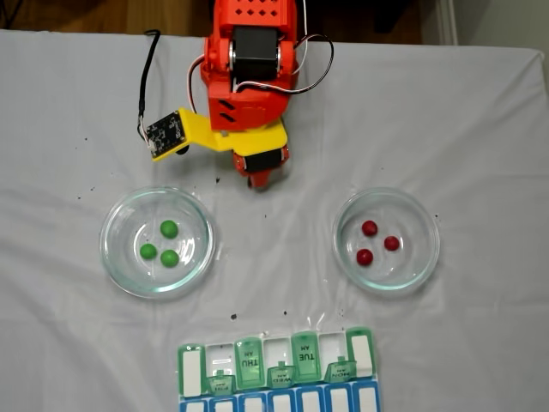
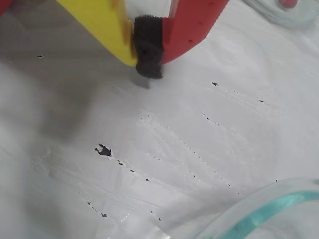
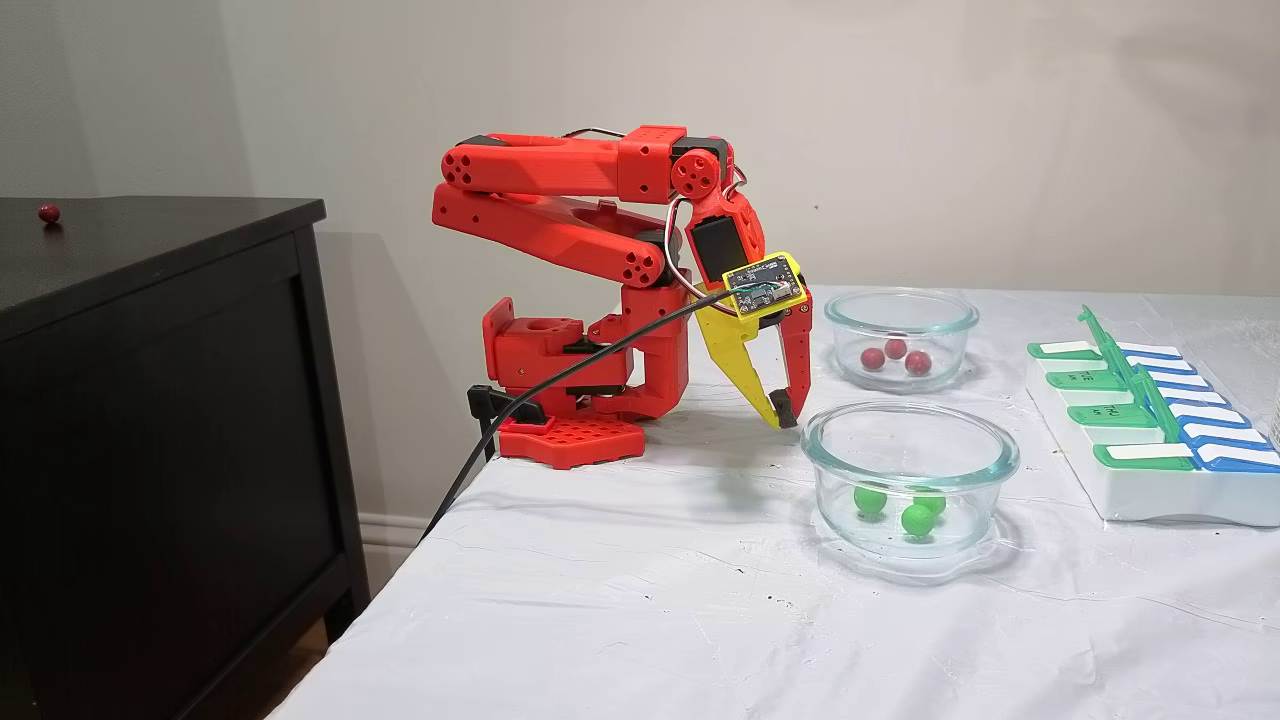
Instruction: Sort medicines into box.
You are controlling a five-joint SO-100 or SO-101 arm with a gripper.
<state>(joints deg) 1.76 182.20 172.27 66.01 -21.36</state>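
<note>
The medicines lie apart from the gripper (image 1: pixel 258 182): in a fixed view from above, three green balls (image 1: pixel 159 242) sit in the left glass dish (image 1: pixel 116 257), three dark red balls (image 1: pixel 375 242) in the right glass dish (image 1: pixel 427 257). Between and behind them, the gripper points down at the white cloth (image 1: pixel 283 257), fingers clenched on nothing. The box (image 1: pixel 193 365) lies nearest the bottom edge.

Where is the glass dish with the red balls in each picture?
A fixed view, from above: the dish with red balls sits on the right.
Wrist view: top right corner, cut off by the edge.
A fixed view, from the side: the farther dish, right of centre.
Shared landmark: the gripper.
</note>
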